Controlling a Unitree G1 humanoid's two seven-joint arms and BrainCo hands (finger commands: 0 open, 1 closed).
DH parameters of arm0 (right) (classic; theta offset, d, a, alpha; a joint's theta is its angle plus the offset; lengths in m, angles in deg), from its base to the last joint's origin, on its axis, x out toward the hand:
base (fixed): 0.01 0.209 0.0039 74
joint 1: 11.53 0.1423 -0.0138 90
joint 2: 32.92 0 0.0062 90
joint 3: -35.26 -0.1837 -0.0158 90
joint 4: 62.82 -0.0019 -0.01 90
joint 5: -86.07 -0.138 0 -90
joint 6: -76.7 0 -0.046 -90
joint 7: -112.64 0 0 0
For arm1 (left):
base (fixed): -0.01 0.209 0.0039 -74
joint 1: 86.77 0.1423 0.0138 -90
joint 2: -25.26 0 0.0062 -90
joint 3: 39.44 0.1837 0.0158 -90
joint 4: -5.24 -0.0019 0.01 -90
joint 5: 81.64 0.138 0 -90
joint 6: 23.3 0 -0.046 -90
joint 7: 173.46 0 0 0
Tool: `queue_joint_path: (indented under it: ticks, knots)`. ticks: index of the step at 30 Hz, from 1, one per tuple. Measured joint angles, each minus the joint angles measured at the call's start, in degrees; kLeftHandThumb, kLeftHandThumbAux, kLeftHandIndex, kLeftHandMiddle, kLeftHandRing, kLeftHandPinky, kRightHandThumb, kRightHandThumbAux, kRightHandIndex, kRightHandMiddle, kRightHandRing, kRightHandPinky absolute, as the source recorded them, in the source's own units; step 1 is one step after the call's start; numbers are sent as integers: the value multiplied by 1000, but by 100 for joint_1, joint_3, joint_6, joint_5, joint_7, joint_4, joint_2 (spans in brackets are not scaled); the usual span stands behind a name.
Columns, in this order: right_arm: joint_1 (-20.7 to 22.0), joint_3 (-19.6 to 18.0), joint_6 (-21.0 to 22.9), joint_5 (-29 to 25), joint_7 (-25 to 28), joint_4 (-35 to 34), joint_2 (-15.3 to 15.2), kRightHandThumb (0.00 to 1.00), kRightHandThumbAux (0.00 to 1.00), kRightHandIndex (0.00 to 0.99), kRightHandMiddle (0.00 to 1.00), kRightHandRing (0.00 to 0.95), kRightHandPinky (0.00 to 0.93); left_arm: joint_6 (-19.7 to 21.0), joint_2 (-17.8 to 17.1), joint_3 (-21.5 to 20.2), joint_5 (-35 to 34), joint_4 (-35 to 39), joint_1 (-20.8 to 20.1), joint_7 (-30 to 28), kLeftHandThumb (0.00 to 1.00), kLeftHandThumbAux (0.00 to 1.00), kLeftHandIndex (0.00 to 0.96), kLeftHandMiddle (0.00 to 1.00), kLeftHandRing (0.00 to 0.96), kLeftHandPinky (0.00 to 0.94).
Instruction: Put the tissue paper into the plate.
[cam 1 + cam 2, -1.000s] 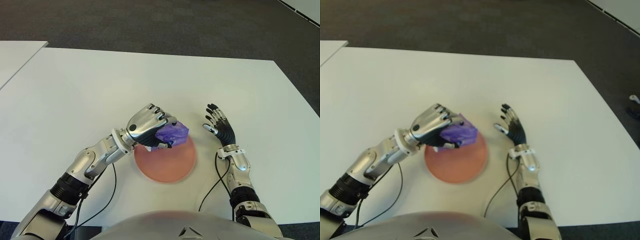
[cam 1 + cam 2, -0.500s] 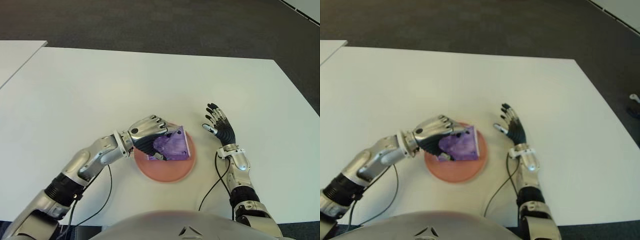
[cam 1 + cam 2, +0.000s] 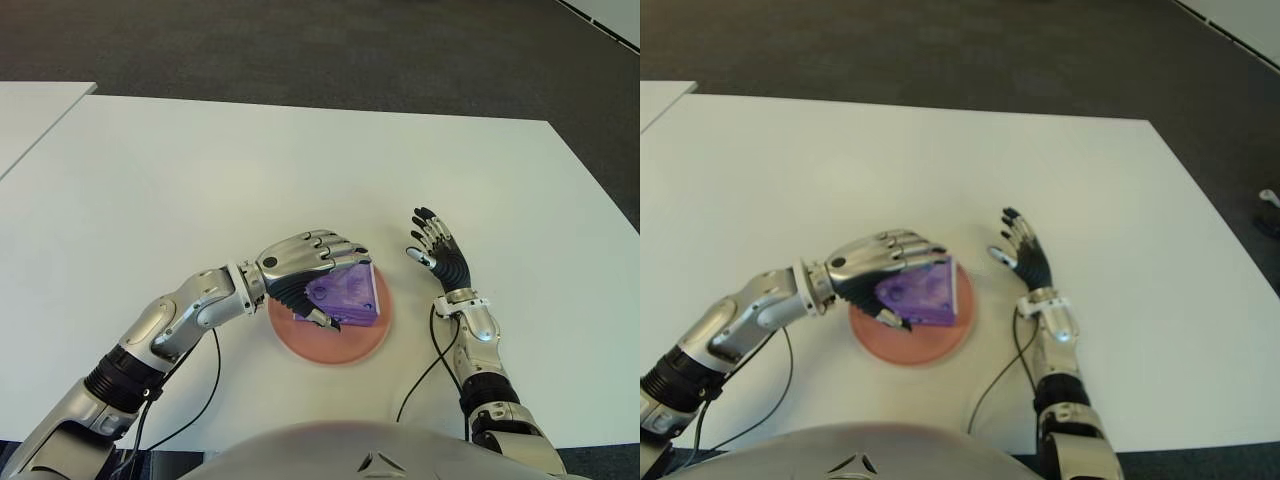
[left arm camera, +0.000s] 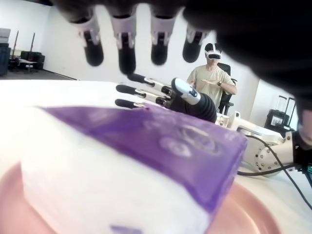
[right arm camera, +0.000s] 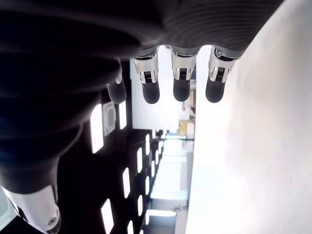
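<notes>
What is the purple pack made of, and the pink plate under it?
The purple tissue pack looks like thin, glossy plastic film around soft paper: it shows shine and a printed purple top over white sides. The plate looks like matte plastic, smooth and evenly pink, though ceramic is possible. The left robot hand arches over the pack, fingers open.

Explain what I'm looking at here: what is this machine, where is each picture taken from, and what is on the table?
This is a humanoid robot with two fingered hands. Two pictures look down from its head; the other two come from cameras on its wrists. On the white table lies a pink plate. A purple tissue packet sits on the plate. The left hand arches over the packet with fingers spread, so it appears released. The right hand shows open beside the plate, on its right. A person wearing a headset sits in the background.
</notes>
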Motion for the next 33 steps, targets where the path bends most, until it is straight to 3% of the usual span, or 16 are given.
queue_joint_path:
  ticks: [11,24,29,33]
  knots:
    - [81,45,-47,5,32,133,-27,0,611,0,0,0,0,-31,3,-25,95,2,28,50,10,360,0,0,0,0]
    - [116,45,-21,-5,-5,162,-29,0,666,0,0,0,0,-22,0,-122,57,41,77,50,0,356,0,0,0,0]
    - [104,41,57,-22,-33,98,-25,0,677,0,0,0,0,76,-34,-454,-415,172,38,-105,0,362,0,0,0,0]
    - [74,36,156,-26,-64,26,-26,0,678,0,0,0,0,327,-95,-905,-1150,367,-239,-402,0,382,0,0,0,0]
